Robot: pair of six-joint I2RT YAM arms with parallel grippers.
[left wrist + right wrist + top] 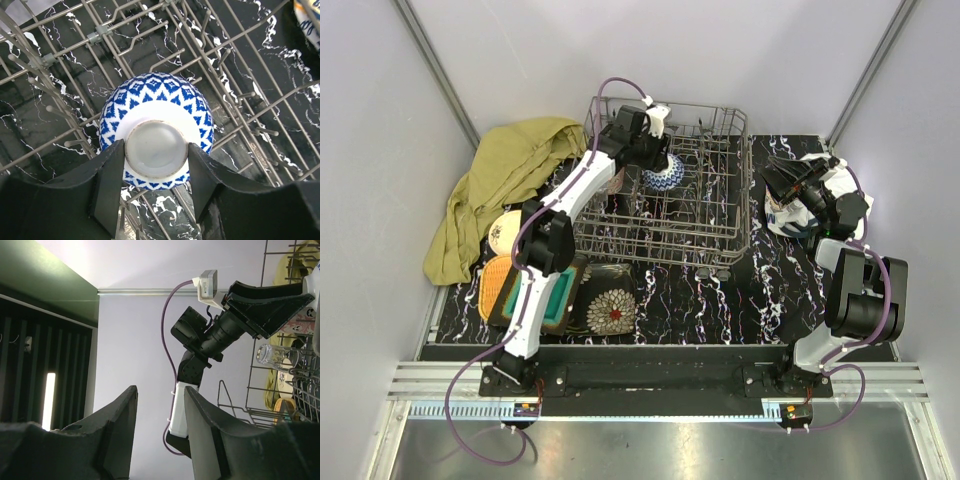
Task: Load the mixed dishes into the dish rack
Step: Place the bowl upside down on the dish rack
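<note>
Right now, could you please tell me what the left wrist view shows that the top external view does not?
Only the left wrist view shows the left end effector pinching the foot ring of the upside-down blue-and-white bowl. Only the top external view shows the olive cloth, the teal plate and dark floral plate near the left arm's base, and the right arm off to the side. Both show the bowl over the dish rack wires.

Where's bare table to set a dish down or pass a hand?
Free: black tabletop in front of the rack, between the floral plate and the right arm's base. Crowded: left of the rack, green cloth and stacked plates; right of it, printed cloth and right hand.
</note>
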